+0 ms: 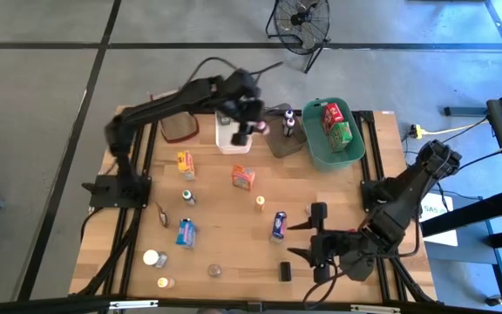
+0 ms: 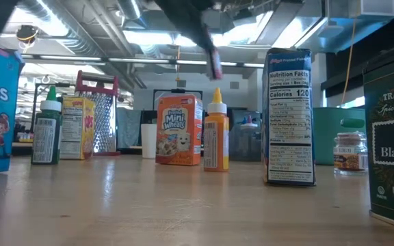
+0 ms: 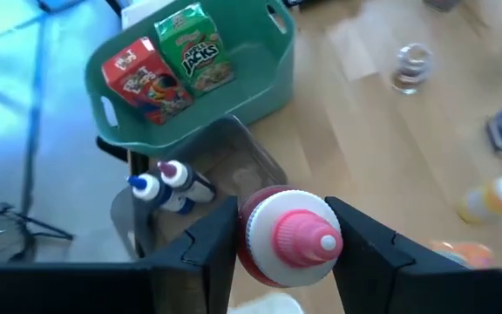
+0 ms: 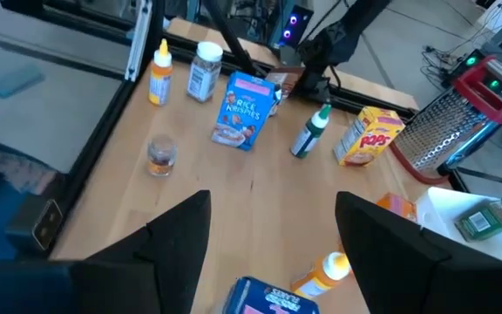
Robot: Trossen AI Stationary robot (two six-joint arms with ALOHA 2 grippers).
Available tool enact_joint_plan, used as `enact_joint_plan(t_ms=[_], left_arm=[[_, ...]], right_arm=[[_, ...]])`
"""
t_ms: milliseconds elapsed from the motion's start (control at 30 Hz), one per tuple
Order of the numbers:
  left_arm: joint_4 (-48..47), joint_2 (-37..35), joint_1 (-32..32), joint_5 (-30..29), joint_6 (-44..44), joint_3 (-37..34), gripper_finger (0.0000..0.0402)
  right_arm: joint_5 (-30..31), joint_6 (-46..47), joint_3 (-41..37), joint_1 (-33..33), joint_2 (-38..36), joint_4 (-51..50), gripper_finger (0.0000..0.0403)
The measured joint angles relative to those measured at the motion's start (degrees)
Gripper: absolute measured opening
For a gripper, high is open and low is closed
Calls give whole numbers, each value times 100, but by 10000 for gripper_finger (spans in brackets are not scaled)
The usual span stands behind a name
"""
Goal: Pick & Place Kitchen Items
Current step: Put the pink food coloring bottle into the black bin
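Note:
My left gripper (image 1: 249,129) hangs over the bins at the table's far edge, shut on a red squeeze bottle with a white and pink cap (image 3: 288,234). Under it a grey bin (image 3: 234,166) holds two small bottles (image 3: 168,185), and a green bin (image 1: 332,135) holds a red box and a green box. My right gripper (image 1: 296,240) is open above the table's near right part, nothing between its fingers (image 4: 181,235). More kitchen items stand on the table: a yellow box (image 1: 186,164), an orange box (image 1: 243,179) and two blue boxes (image 1: 186,232), (image 1: 278,225). My left gripper pinches the red bottle between its two fingers, on the sides of the red body just under the white cap (image 3: 249,253). The fingers slant down from above. The bottle is lifted clear over the bins, tilted, its pink nozzle (image 3: 325,242) pointing back toward the wrist.
A white bin (image 1: 234,138) and a red-topped box grater (image 1: 179,127) stand left of the grey bin. Small jars (image 1: 153,258), a green-capped bottle (image 1: 187,196), an orange bottle (image 1: 260,202) and a dark can (image 1: 284,270) dot the near half of the table.

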Motion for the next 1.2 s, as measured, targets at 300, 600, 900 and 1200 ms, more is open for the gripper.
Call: enact_joint_plan(t_ms=[300, 600, 900, 1200], left_arm=[[-204, 1745, 703, 427, -836, 1570, 147], [-184, 2240, 1099, 490, -1377, 1564, 147], [122, 2617, 1048, 480, -1347, 1444, 147], [125, 2656, 1184, 444, -1494, 1444, 147]], right_arm=[[0, 107, -2, 11, 75, -13, 250], [-2, 94, -2, 15, 75, -112, 250], [-2, 123, -2, 15, 74, -278, 250], [-4, 75, -2, 15, 73, -392, 250]])
